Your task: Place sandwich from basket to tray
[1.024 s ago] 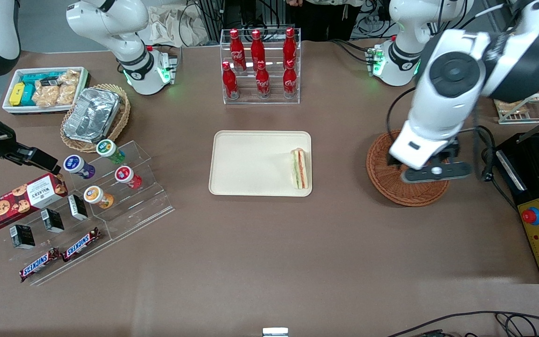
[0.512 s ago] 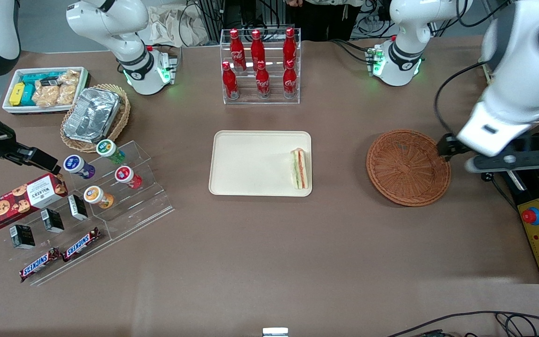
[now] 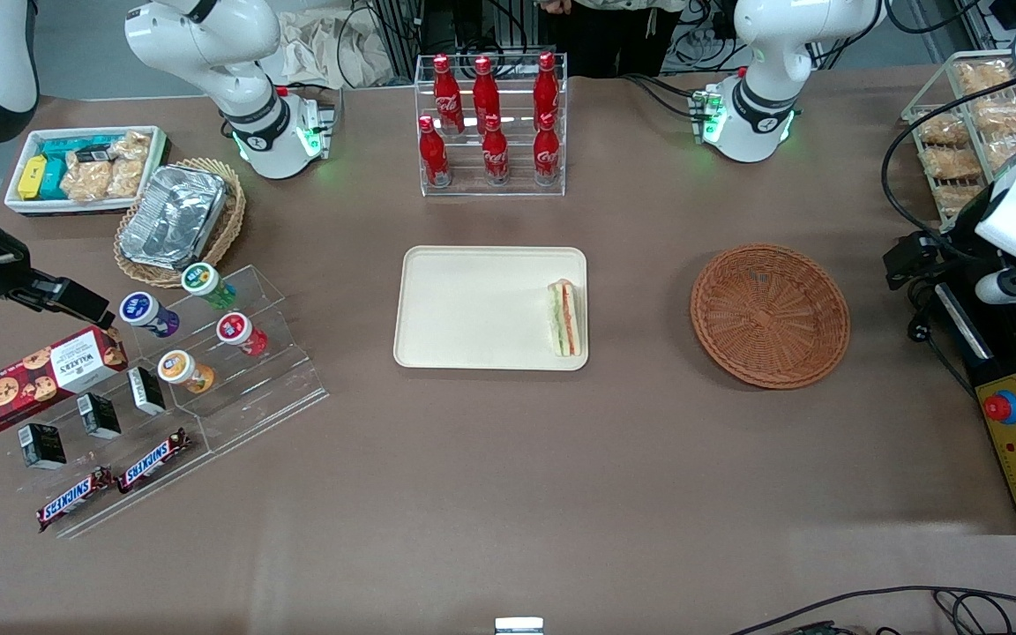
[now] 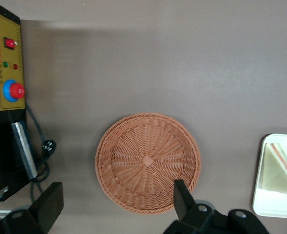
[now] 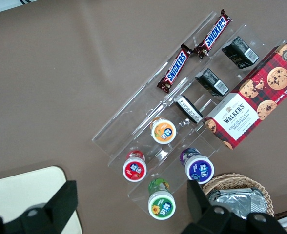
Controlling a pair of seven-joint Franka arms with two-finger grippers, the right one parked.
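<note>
One sandwich (image 3: 564,318) lies on the tray (image 3: 473,304) (basket (image 3: 769,315) bare); the claw (image 4: 116,204), wide open, holds nothing.

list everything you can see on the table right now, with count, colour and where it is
sandwich: 1, white with red and green filling, on the tray at its edge nearest the basket
tray: 1, cream, mid-table
basket: 1, reddish-brown wicker, nothing in it, toward the working arm's end
cola bottles: 6, red, in a clear rack above the tray
foil container: 1, silver, in a tan basket, toward the parked arm's end
Snickers bars: 2, brown, on the clear stand
cookie box: 1, red
gripper: 1, black, open, raised over the working arm's end of the table
</note>
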